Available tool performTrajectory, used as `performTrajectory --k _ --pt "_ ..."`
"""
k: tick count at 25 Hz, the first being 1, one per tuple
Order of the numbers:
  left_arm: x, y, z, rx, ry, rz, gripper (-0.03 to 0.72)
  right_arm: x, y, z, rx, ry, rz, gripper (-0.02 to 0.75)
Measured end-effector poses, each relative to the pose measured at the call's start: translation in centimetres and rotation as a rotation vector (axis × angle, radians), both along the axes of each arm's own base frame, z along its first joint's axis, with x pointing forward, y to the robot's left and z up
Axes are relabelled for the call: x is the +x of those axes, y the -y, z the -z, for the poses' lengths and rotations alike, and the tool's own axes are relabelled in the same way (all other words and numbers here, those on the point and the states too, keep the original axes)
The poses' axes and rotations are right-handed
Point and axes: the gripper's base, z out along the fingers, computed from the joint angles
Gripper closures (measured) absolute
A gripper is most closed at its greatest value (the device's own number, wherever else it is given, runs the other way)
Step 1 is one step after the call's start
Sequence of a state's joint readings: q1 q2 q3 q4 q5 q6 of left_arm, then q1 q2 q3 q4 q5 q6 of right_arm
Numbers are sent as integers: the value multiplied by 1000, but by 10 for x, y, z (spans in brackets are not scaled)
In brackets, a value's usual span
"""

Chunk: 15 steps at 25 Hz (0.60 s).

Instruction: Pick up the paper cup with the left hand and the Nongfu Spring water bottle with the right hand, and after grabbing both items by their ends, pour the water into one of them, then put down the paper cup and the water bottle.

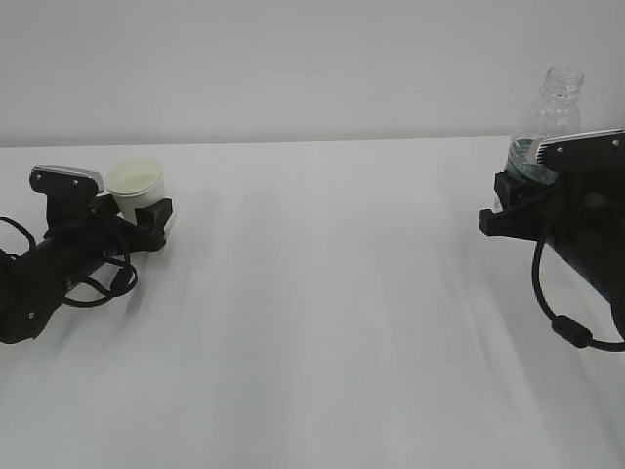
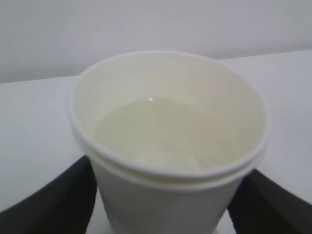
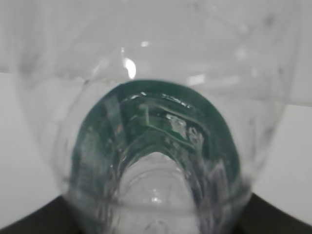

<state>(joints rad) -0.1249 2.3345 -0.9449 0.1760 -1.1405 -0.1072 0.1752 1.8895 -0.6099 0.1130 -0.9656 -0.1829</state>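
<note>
White tabletop fills the exterior view, with the paper cup standing upright at the far left between the fingers of the left hand; whether those fingers press the cup wall or stand just off it cannot be told from here. At the far right the Nongfu Spring water bottle rises upright and capless, its lower part gripped by the right hand. In the left wrist view the cup fills the frame, the water lying pale in its bottom, and a black finger shows at each lower corner, close beside the wall, contact unclear. In the right wrist view the clear bottle sits against the lens, its green label band curving across, with the dark fingers clamped at both lower edges.
</note>
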Motion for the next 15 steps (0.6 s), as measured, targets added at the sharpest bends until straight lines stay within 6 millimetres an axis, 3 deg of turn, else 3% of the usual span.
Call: performTrajectory --k 15 --pt "-24 -5 -4 0 -54 -27 101 0 0 0 0 0 0 380"
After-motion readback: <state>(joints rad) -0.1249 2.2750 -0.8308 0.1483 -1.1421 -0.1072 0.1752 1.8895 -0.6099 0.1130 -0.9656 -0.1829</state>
